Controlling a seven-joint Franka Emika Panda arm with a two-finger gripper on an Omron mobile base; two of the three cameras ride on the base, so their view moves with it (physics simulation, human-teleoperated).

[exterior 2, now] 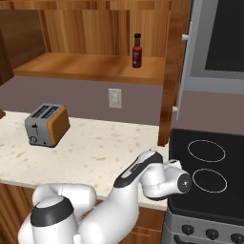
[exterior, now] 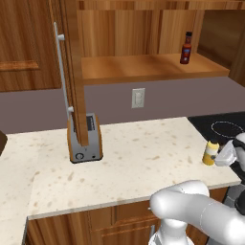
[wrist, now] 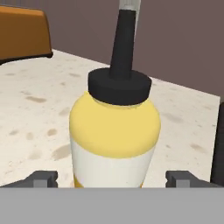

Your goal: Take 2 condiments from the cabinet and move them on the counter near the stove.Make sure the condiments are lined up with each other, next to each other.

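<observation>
The yellow squeeze bottle [wrist: 114, 135] is standing upright on the counter [exterior: 134, 158], near the stove [exterior: 222, 125]. The fingers [wrist: 43, 179] are standing spread on either side of it, clear of its body. The dark red sauce bottle [exterior: 185, 48] is standing on the cabinet shelf [exterior: 143, 67].

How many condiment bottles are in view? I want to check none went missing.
2. The yellow squeeze bottle stands on the counter beside the stove, between the open gripper fingertips. The red sauce bottle stands on the cabinet shelf.
</observation>
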